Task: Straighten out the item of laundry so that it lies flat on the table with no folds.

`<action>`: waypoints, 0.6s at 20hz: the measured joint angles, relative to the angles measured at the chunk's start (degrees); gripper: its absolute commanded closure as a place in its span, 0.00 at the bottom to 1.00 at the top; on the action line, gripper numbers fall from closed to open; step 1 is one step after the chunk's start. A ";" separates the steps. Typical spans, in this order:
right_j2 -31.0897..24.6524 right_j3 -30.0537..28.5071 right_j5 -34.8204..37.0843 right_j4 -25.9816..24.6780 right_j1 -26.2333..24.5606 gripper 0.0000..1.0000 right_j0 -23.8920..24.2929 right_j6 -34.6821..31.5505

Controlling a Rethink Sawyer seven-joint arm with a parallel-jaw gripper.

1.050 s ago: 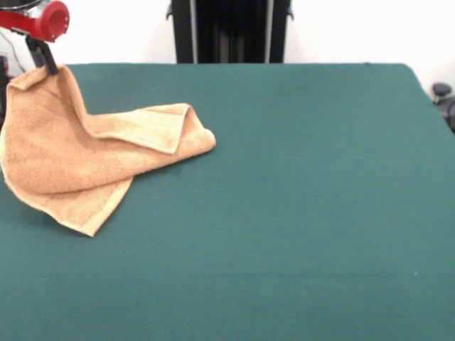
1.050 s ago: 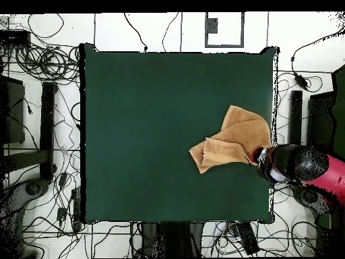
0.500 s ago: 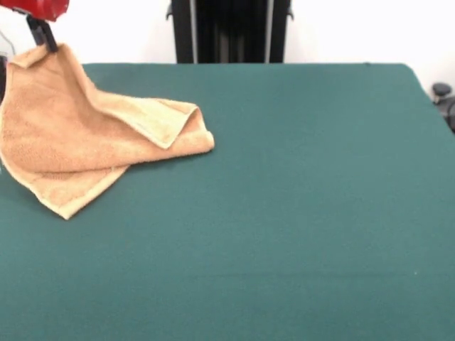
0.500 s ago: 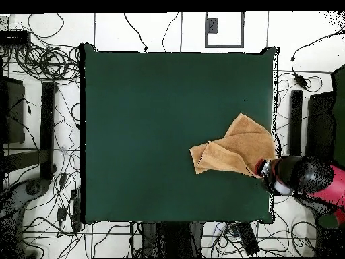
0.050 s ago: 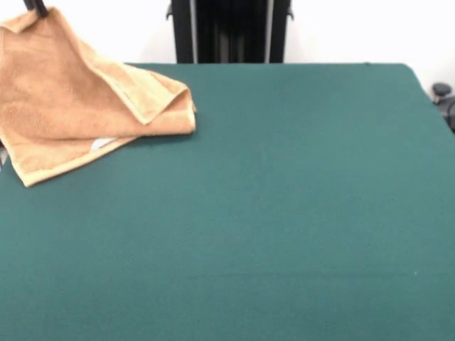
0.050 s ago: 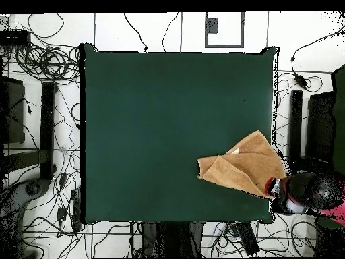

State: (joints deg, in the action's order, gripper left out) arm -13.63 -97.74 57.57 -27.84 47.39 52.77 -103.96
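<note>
So we see the fingers [image 5: 35, 8] pinching one towel [image 5: 78, 99] corner, lifted off the surface [image 5: 284, 213]; the rest trails, folded, toward the surface's centre.

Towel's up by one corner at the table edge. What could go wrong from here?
1. The gripper holds the towel by a single corner; the weight of the hanging cloth may pull it free.
2. The overhead view shows the towel at the table's corner, so a drop here may let part slide off the edge.
3. One flap is doubled over on the table; lifting alone may not open that fold.
</note>
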 measured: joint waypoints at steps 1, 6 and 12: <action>0.00 -0.45 0.00 -0.42 0.41 1.00 0.40 0.00; 0.00 -2.61 -0.01 -2.13 1.67 1.00 2.02 0.00; 0.00 -5.48 -0.65 -3.73 1.64 1.00 4.15 0.00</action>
State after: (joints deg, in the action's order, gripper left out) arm -13.63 -103.22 56.92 -31.57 49.03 56.93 -103.96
